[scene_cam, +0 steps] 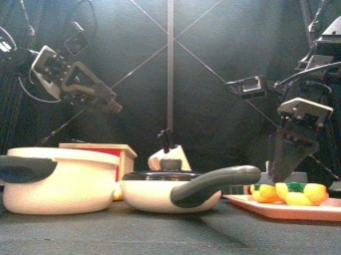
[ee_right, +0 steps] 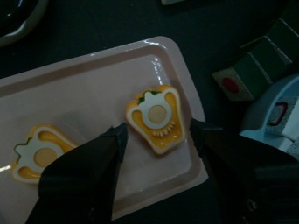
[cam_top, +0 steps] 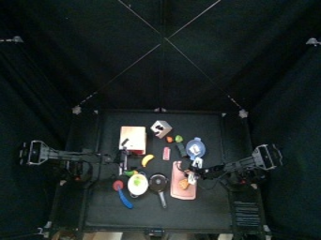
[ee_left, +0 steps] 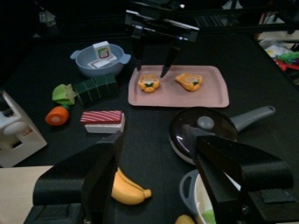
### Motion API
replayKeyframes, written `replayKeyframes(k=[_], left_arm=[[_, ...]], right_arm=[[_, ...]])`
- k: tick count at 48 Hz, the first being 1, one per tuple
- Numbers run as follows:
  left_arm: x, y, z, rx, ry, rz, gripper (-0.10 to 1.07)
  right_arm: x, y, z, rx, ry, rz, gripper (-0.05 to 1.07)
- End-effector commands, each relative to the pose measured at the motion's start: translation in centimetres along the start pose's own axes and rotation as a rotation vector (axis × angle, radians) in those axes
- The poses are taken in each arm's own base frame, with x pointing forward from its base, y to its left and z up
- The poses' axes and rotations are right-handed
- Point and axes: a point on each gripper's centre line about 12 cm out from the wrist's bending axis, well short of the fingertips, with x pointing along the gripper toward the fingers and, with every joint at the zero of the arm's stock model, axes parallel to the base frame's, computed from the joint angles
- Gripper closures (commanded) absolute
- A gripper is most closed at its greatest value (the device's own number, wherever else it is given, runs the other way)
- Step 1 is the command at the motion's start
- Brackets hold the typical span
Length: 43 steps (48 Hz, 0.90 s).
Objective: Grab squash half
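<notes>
Two yellow-orange squash halves lie cut side up on a pink tray point(ee_right: 82, 96). One squash half point(ee_right: 158, 118) lies directly beyond my right gripper point(ee_right: 160, 166), whose jaws are open and stand to either side of it, a little above the tray. The other half point(ee_right: 41, 150) lies farther along the tray. In the left wrist view the right gripper point(ee_left: 156, 68) hangs over the squash half point(ee_left: 149, 84) beside the second half point(ee_left: 190, 82). My left gripper point(ee_left: 158, 179) is open and empty, held high on the left, away from the tray point(ee_left: 170, 98).
A dark frying pan point(ee_left: 211, 131) lies beside the tray. A banana point(ee_left: 128, 188), a red and white block point(ee_left: 103, 118), a blue bowl point(ee_left: 100, 59) and a green piece point(ee_left: 65, 92) lie around. A cream pot point(scene_cam: 60, 179) stands at the front left.
</notes>
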Motion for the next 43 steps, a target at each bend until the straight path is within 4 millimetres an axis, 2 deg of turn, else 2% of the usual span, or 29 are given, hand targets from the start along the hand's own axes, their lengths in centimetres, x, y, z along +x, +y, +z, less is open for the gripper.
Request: replayKeyframes(k=[1,13,28,43], left_arm=[[1.3,-0.1,1.1,0.009,-0.028,-0.012,0.06],[2.8,-1.4,0.6,0.017,0.002,-0.059,0.06],[3.1,-2.1,-0.1,0.018,0.027,-0.082,0.06],[3.0,-2.1,-0.4,0.016,0.036,-0.082,0.06]], right_arm=[[-0.1,0.2,1.0,0.002,-0.022,0.004,0.11],[1.2,0.1,0.9,-0.011,0.008,-0.023,0.11],[2.3,-0.5,0.7,0.007,0.038,-0.04,0.12],[2.9,-0.2,0.5,0.006,0.046,-0.02,0.29]])
